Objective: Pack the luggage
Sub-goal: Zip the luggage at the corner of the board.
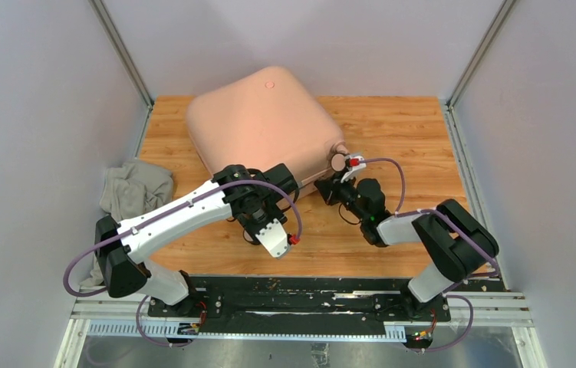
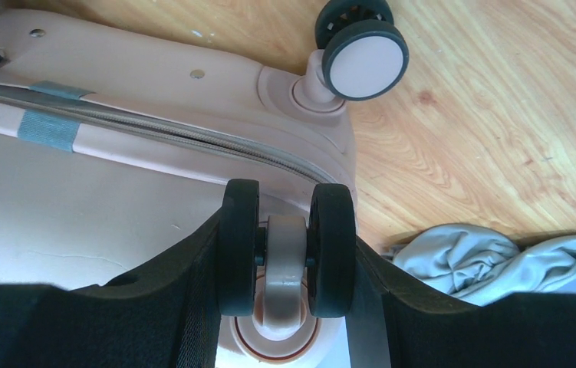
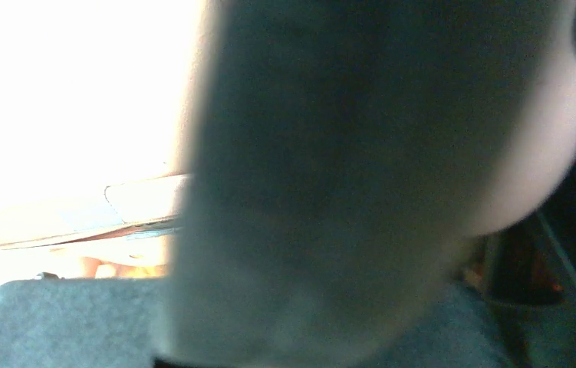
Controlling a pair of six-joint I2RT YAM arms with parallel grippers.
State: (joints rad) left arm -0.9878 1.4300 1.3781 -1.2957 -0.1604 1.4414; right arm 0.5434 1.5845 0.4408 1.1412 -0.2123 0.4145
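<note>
My left gripper fills the foreground, clamped across a double wheel at the corner of the luggage. That caster probably swivels, so a pull could twist it out of my hold. A grey cloth lies just beside it.

From above, the luggage lies closed, its far corner near the back wall. The table is bare to its right and front. My right gripper sits at another corner.

Its own view is a blur. It is clenched, but on what I cannot tell.
</note>
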